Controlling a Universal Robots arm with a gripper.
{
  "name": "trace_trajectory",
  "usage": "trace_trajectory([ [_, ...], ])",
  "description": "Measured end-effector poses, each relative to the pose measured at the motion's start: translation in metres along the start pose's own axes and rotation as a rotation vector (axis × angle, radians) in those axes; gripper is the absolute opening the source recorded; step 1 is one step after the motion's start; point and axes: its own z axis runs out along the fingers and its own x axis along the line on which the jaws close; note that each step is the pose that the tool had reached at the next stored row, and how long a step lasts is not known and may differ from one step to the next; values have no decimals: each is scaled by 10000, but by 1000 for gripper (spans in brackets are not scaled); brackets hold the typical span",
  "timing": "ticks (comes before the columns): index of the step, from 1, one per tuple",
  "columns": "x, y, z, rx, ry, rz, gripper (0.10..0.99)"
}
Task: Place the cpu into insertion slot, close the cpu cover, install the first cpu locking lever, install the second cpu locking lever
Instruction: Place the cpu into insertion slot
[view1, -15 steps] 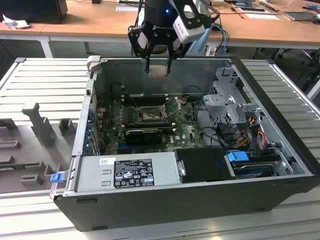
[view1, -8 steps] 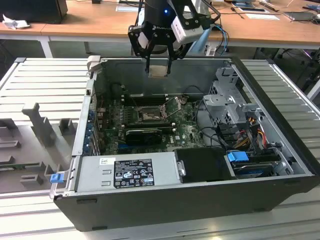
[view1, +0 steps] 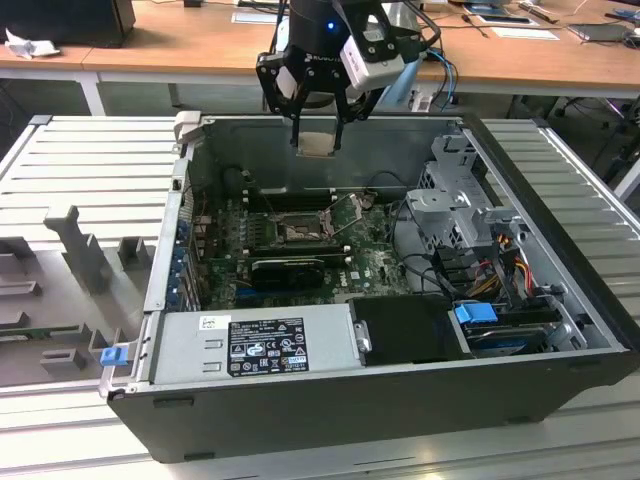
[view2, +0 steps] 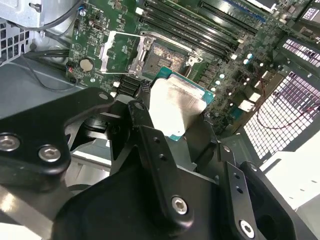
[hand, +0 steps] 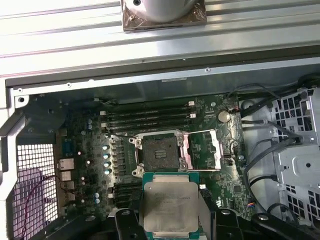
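Your gripper (view1: 318, 130) is clamped on the cpu (hand: 169, 207) by 2 opposite edges, hanging at the upper centre of the exterior view, well above the insertion slot (hand: 159, 152). The cpu cover (hand: 217, 150) stands open beside the slot. I'd judge this step wants the chip level, corners squared to the socket, no sliding.

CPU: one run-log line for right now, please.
hand: shut on cpu | cpu: held aloft, not seated | insertion slot: empty | cpu cover: open
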Motion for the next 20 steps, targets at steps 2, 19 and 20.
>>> trace_trajectory([
  [2,0,0,2,-6,-27,306,529],
  [19,0,-1,9,-29,-135,1514,529],
  [20,0,-1,9,-30,-140,1565,529],
])
